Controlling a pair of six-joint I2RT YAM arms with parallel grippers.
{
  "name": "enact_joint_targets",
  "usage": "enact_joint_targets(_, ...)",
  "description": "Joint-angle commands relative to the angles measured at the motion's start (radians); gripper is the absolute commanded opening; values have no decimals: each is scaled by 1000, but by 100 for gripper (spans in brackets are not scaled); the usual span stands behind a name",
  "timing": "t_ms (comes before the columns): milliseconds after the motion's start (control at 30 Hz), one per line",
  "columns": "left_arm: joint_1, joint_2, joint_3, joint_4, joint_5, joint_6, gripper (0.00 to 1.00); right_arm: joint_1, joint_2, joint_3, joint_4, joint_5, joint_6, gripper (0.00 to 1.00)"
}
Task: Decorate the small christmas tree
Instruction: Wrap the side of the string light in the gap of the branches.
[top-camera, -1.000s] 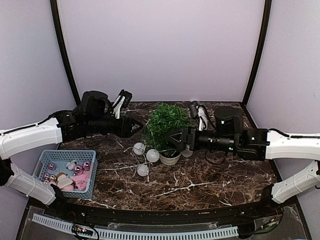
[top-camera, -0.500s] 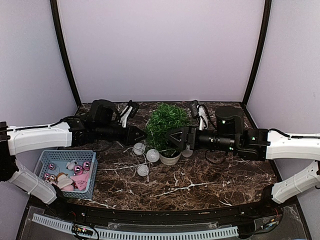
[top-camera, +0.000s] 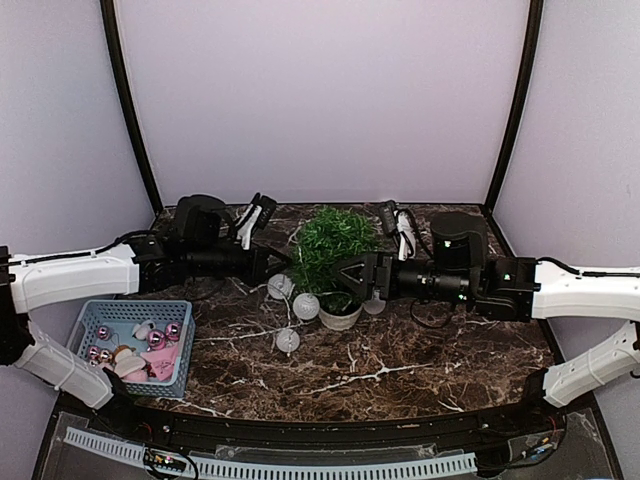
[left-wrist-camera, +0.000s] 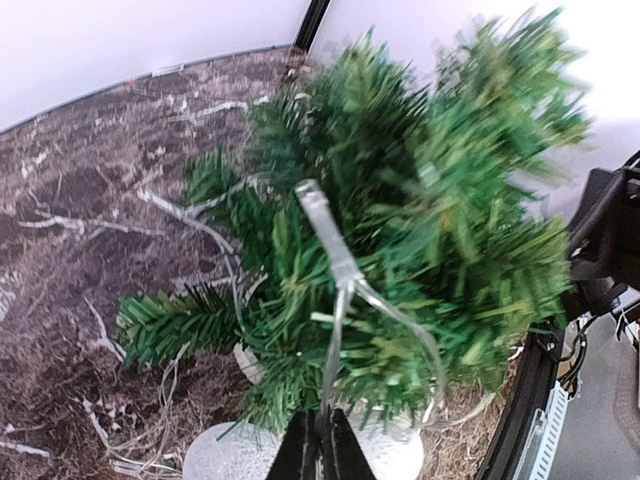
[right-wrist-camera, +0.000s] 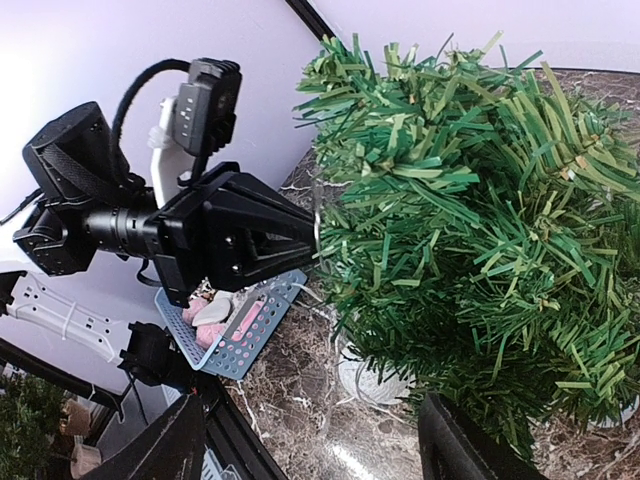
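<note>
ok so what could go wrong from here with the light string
1. The left gripper is shut on only the thin clear wire; it could slip out.
2. The ball lights lie on the table, so pulling may drag them or tip the small christmas tree, since the right gripper stands open, not clamping it.

Left of the small christmas tree (top-camera: 335, 245), the left arm (top-camera: 70, 280) wears a smooth white shell that gives way to round black joint housings. It ends in the left gripper (top-camera: 287, 262), a black wedge with a triangular cut-out. A white-and-black wrist camera (top-camera: 255, 213), fed by a black cable, is mounted above the wedge. Right of the tree, the right arm (top-camera: 585, 290) matches it, with white links, a black cylindrical motor, looping black cables and the black right gripper (top-camera: 338, 276).
</note>
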Motion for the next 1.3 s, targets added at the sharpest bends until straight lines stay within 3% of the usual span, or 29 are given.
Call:
enact_joint_targets(0,2,-50,44,3,-11,43,0,-1,-14,4,37,-7,-2,74)
enact_joint_targets(100,1,-20,74,-30,2,59,0,0,-6,24,34,-35,-20,74)
enact_joint_targets(333,2,50,120,-74,12,64,0,22,15,104,-69,78,-84,72)
enact_joint_targets(1000,2,176,174,-94,71,76,0,27,57,112,-19,40,-79,72)
enact_joint_targets(1267,1,117,117,-115,-41,77,2,28,52,104,-18,46,-73,72)
